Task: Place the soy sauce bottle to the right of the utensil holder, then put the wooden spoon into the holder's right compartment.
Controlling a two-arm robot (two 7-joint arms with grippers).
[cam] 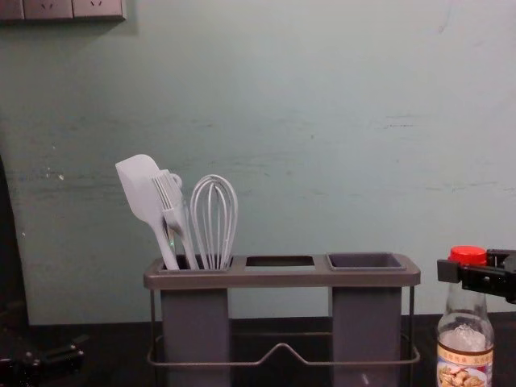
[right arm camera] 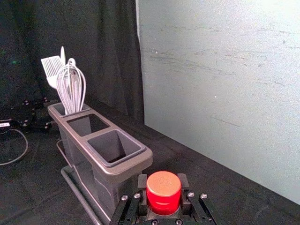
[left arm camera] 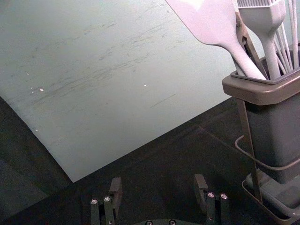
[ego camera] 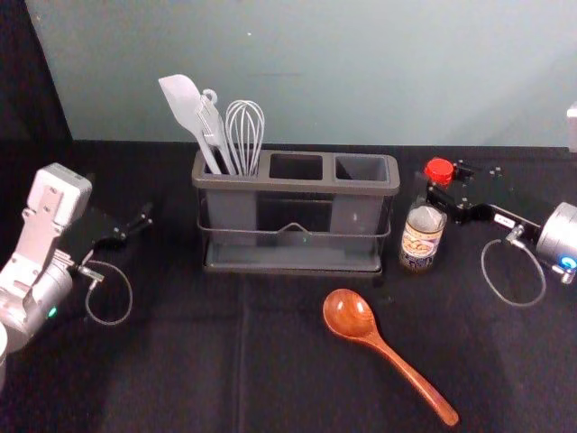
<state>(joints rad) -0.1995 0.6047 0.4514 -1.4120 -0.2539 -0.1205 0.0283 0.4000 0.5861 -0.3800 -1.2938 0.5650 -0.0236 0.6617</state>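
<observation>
The right gripper [ego camera: 444,191] is grasping the upright soy sauce bottle [ego camera: 421,238] by its top, right of the utensil holder [ego camera: 297,184]. Left of it, the left gripper [ego camera: 135,224] is hanging released.

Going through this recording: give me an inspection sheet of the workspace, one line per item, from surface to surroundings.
Surface: black cloth, a crease running down it.
Job's things: soy sauce bottle upright at the right of the utensil holder; wooden spoon lying in front, bowl toward the holder.
Clutter: white spatula, brush and whisk in the holder's left compartment.
Grippers: right gripper closed on the bottle's red cap; left gripper open, left of the holder.
Cables: a looped cable by each arm, left and right.
Surroundings: pale wall behind, socket panel on it.
</observation>
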